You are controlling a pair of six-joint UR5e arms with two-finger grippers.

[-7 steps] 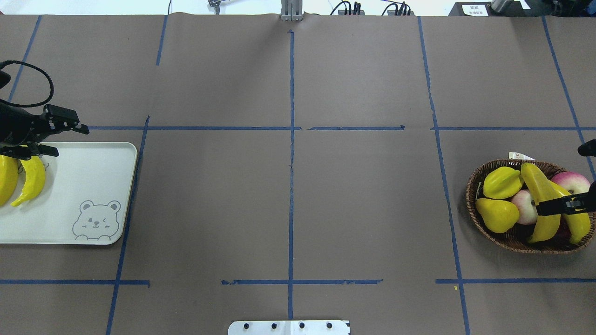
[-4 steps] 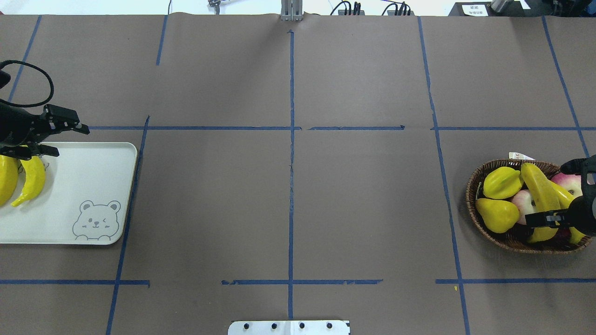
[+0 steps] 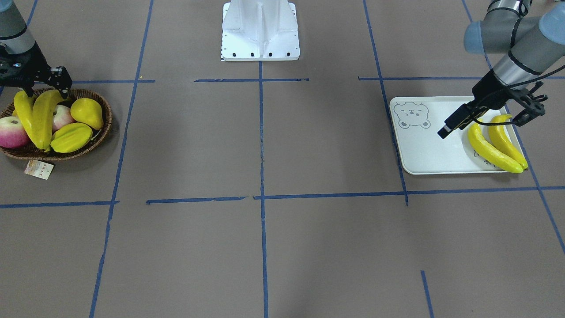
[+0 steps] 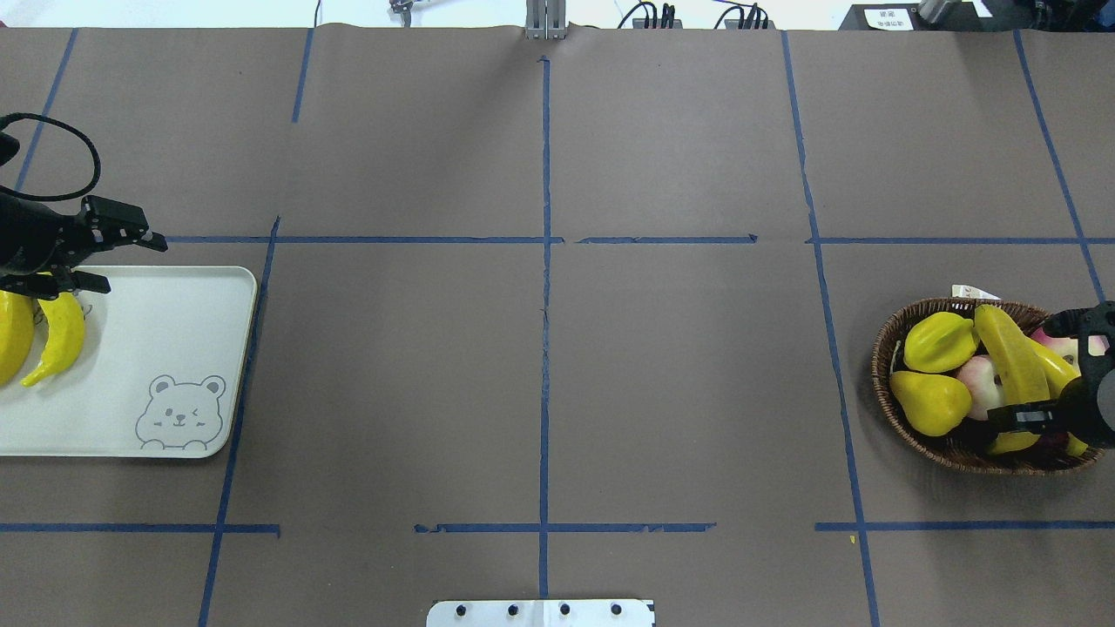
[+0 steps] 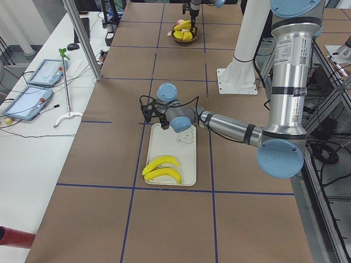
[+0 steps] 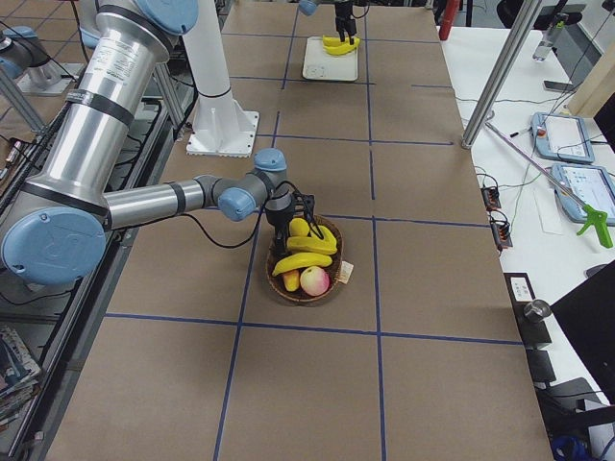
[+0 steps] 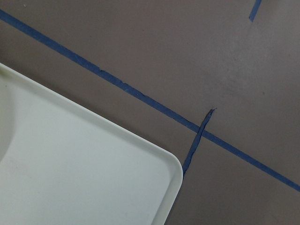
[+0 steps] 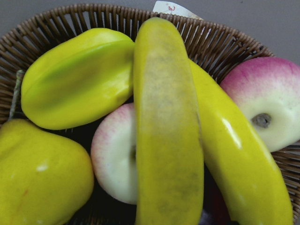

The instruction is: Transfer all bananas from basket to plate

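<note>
Two glossy, bright-yellow bananas point(image 3: 490, 151) lie side by side, curving alike, at one end of the plate point(image 3: 423, 150). The left claw point(image 4: 131, 261) hangs above the bare part of the plate, fingers apart and empty. Across the counter point(image 4: 679, 392), two more overlap in the basket point(image 4: 884, 366), the upper one dull-streaked along its back and resting on an apple point(image 8: 115, 164). The right claw point(image 3: 48, 90) straddles their ends, fingers spread.

Nothing legible — the paper tag point(image 8: 174, 8) (faint red marks) on the basket point(image 8: 70, 18) is too blurred.
</note>
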